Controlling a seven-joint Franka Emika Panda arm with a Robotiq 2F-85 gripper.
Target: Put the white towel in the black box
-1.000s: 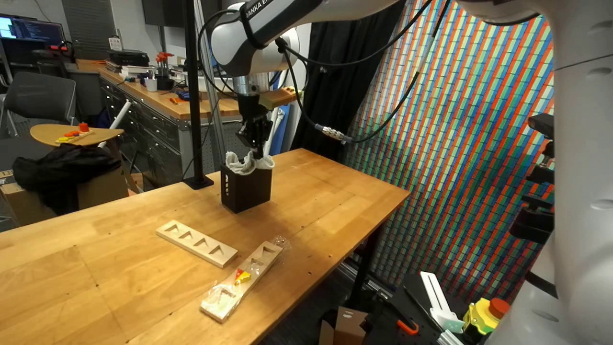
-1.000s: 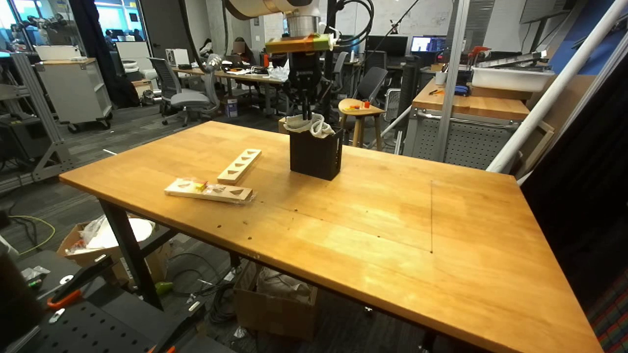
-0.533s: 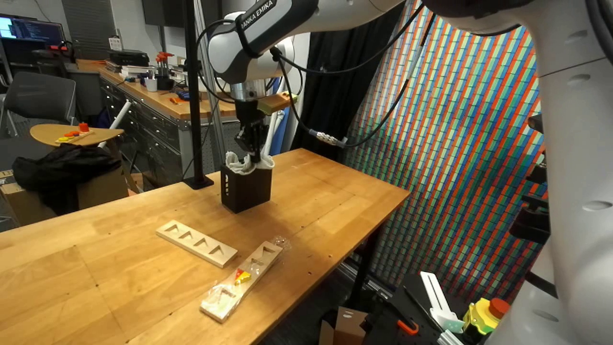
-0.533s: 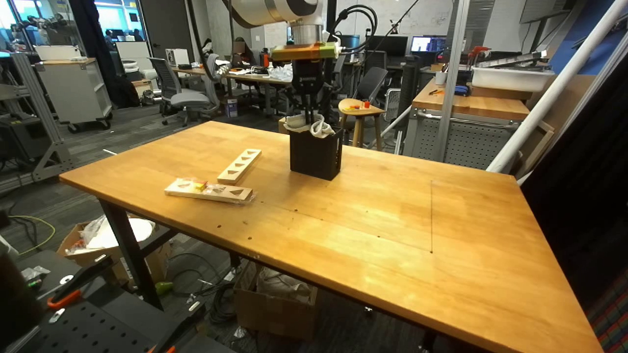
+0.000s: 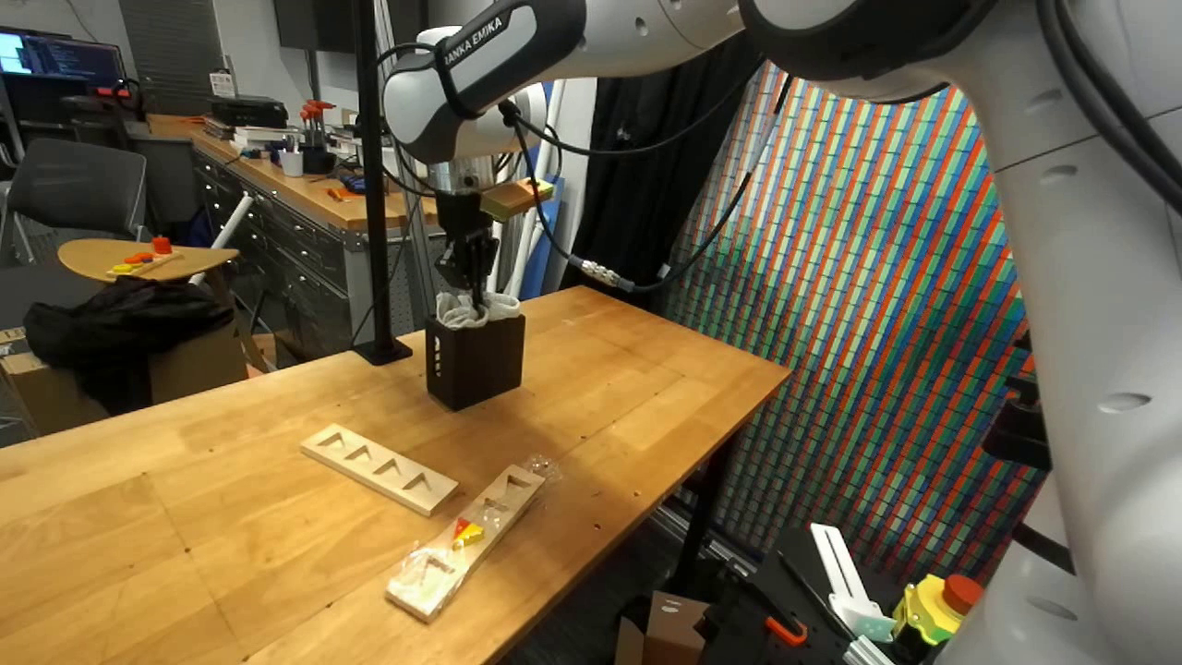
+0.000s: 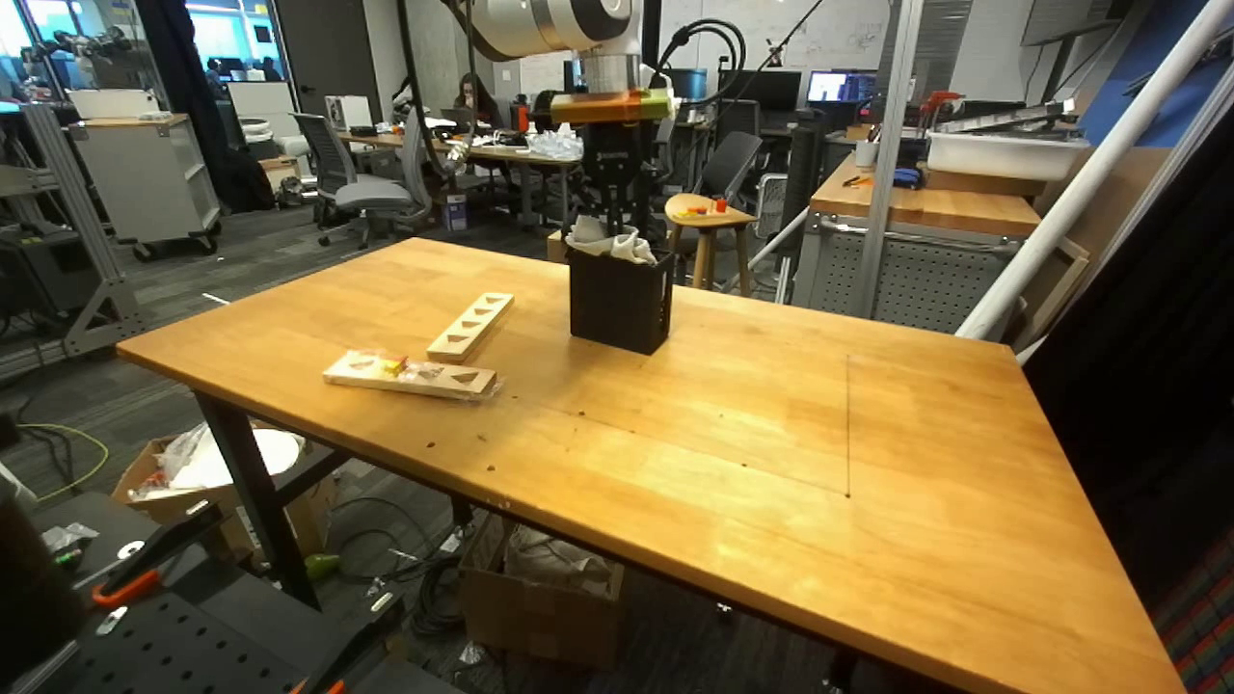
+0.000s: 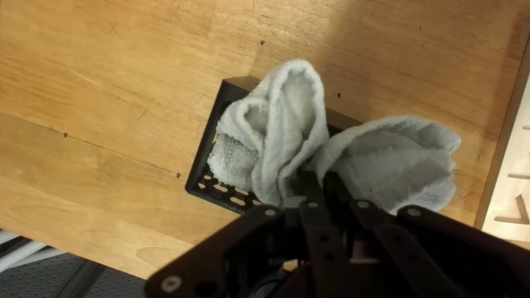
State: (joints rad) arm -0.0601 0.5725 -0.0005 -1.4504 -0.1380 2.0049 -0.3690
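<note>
Two fingers (image 7: 309, 188) on the Robotiq gripper (image 7: 321, 177) are drawn together, only a sliver between them, tips down in the dip between folds of the white towel (image 7: 296, 136). No cloth visibly pinched from where I'm standing, but those tips sit deep enough that I can't say for sure. Looks more like poking than carrying, so my guess is this is the tamping-down step.

Towel's stuffed into the mouth of the black box (image 5: 476, 360), with loops poking up past the rim in both exterior views. Wrist view shows one big fold flopping out toward the wooden board (image 7: 507, 194) with cutouts; can't tell if it touches the rim. Box is upright on the wooden table (image 5: 646, 369), and a plastic-wrapped board (image 5: 462, 560) lies just beside the bare one.

So, progress: I'd call it mostly done. Towel's in, just not all the way down. What's left, I reckon, is pressing those loops lower, then lifting clear without dragging cloth back up. Soft stuff like that could spring back a bit, too.
</note>
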